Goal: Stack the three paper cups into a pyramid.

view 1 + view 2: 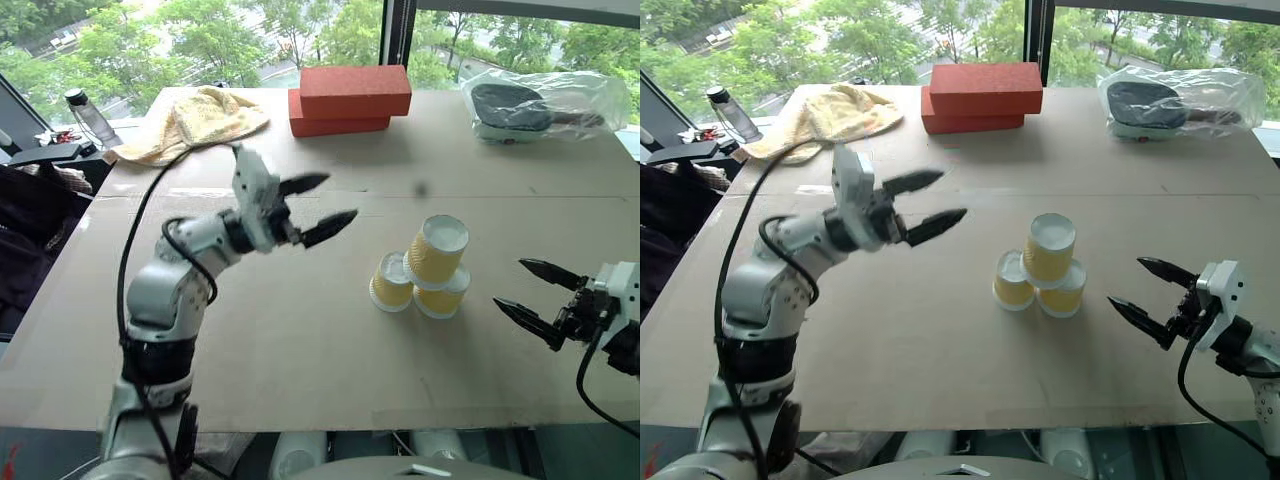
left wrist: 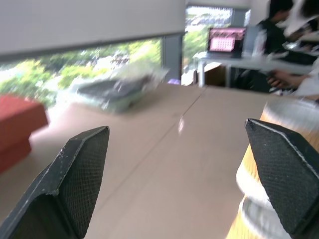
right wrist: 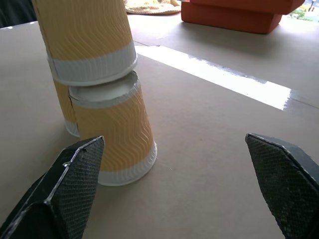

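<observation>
Right tool (image 1: 540, 294) spread wide, empty, beside pyramid (image 1: 425, 268); left tool (image 1: 322, 208) likewise.

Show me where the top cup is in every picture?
Left eye view: top cup, right of centre, atop the two lower cups.
Right eye view: top cup, right of centre.
Left wrist view: blurred, at the edge behind one pincer finger.
Right wrist view: upper corner.
Shared landmark: red bricks.
</observation>
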You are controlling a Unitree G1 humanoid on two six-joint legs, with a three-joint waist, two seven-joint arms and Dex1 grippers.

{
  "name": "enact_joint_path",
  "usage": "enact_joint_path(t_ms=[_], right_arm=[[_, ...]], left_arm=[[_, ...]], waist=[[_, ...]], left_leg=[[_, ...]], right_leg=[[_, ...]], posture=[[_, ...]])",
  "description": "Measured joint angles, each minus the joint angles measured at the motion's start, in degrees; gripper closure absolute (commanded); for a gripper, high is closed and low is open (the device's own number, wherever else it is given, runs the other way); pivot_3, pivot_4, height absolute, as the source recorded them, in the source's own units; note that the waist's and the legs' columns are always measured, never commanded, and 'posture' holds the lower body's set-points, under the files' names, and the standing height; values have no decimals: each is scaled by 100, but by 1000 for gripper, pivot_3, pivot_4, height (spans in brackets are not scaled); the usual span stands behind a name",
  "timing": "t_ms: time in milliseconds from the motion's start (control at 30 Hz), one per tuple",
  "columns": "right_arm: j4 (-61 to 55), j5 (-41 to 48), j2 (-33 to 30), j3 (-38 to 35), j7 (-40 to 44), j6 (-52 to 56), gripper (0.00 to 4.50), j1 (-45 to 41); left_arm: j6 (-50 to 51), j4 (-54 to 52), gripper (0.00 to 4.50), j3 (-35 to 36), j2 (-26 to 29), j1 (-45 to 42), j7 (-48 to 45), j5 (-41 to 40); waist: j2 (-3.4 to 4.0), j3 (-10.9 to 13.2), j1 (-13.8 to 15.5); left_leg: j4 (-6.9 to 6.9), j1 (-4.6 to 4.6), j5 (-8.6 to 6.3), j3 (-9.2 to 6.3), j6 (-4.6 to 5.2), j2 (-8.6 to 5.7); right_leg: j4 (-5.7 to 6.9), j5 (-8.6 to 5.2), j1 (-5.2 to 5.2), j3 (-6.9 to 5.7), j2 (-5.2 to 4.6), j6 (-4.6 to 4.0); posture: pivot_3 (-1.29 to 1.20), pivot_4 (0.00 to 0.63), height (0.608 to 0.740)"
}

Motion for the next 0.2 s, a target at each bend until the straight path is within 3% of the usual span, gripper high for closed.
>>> enact_joint_path(t_ms=[33,200], right_arm=[[410,-111,22,39,106,-203,0,-96],[1241,-350,59,227,377,-695,0,-460]], left_arm=[[-131,-73,34,-2,81,806,111,260],[-681,-245,34,-73,-82,1643,451,695]], waist=[[-3,2,3],[-2,5,156]], left_leg=[[0,0,0,1,0,0],[23,3,-14,-12,25,-4]], right_leg=[[-3,0,0,-1,-3,-1],[9,2,16,-22,-17,-7]], posture=[[0,150,730],[0,150,730]])
